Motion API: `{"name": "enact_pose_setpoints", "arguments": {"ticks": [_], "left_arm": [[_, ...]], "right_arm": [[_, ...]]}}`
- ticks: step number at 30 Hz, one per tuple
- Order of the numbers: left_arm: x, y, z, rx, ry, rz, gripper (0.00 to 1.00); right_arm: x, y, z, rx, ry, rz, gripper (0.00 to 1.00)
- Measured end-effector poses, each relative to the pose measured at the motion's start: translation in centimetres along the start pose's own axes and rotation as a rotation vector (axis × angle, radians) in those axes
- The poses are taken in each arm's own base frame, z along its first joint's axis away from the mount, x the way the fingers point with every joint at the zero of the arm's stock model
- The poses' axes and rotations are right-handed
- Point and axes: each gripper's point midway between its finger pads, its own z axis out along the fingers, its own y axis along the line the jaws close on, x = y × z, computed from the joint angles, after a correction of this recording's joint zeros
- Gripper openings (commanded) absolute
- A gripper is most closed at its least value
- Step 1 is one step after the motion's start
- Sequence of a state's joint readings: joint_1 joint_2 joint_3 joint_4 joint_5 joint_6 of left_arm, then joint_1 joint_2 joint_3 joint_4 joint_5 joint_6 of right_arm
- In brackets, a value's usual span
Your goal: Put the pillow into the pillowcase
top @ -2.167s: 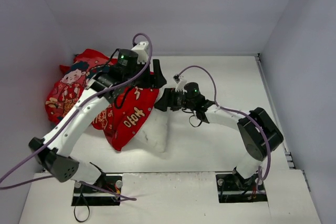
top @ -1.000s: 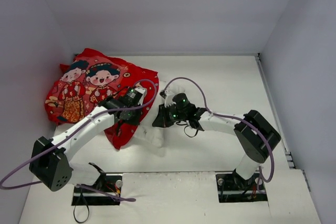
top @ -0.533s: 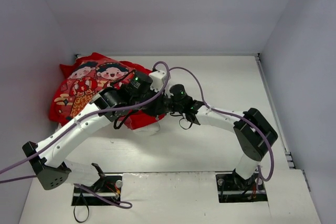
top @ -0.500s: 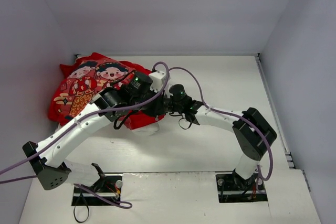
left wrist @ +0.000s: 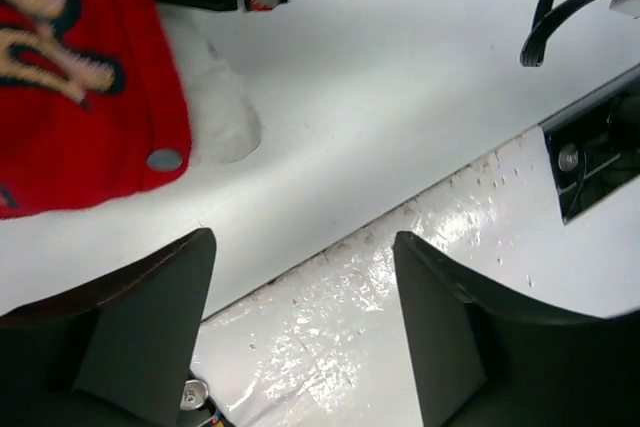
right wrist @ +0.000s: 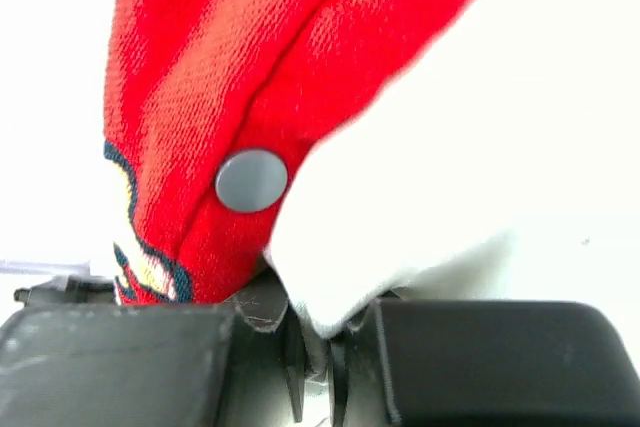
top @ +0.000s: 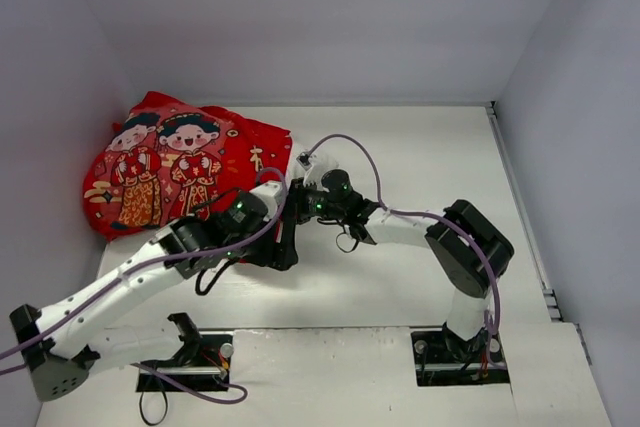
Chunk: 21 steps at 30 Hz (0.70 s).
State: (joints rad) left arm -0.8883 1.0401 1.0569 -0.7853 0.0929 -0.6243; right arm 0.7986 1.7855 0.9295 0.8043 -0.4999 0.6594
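1. Since half a second ago, the left arm has drawn back off the red cover toward the near edge. The left gripper (top: 284, 245) now sits low, just off the cover's near right corner instead of over it.
2. In the same interval the pillowcase (top: 170, 172) has settled flatter into the far left part of the table (top: 430, 157). Both printed figures face up. The white strip that showed under its near edge is gone from the overhead view.
3. Left gripper: fingers spread wide with nothing between them. Its wrist view shows bare table between the fingers, at the seam where the matte white top meets a glossy strip (left wrist: 330, 347).
4. Right gripper (right wrist: 312, 372): fingers closed down to a narrow slit, pinching a white corner of the pillow (right wrist: 430, 167).
5. The red hem, with a grey snap (right wrist: 251, 180) on it, lies against the pillow at the left side of the pinch. Whether the hem is also caught between the pads cannot be told.
6. Pillow location: nearly all inside the pillowcase. Only a small white corner pokes out at the cover's right edge, and it shows in both wrist views.
7. The two grippers are near each other at that edge. Contact between them cannot be judged.
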Motion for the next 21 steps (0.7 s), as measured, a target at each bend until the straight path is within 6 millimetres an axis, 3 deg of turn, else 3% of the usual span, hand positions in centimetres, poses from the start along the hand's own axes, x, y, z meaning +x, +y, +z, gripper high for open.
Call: {"name": "enact_pose_setpoints", "arguments": {"ticks": [4, 13, 21], "left_arm": [[-0.4, 1.5, -0.7, -0.063, -0.086, -0.057, 0.72], [0.9, 6.2, 3.3, -0.329, -0.021, -0.053, 0.72], [0.2, 8.7, 4.1, -0.479, -0.049, -0.027, 0.72]], "right_arm": [[-1.0, -0.3, -0.1, 0.015, -0.038, -0.009, 0.00], [-1.2, -0.3, -0.1, 0.021, -0.046, -0.020, 0.00], [-1.2, -0.3, -0.1, 0.021, -0.045, -0.032, 0.00]]}}
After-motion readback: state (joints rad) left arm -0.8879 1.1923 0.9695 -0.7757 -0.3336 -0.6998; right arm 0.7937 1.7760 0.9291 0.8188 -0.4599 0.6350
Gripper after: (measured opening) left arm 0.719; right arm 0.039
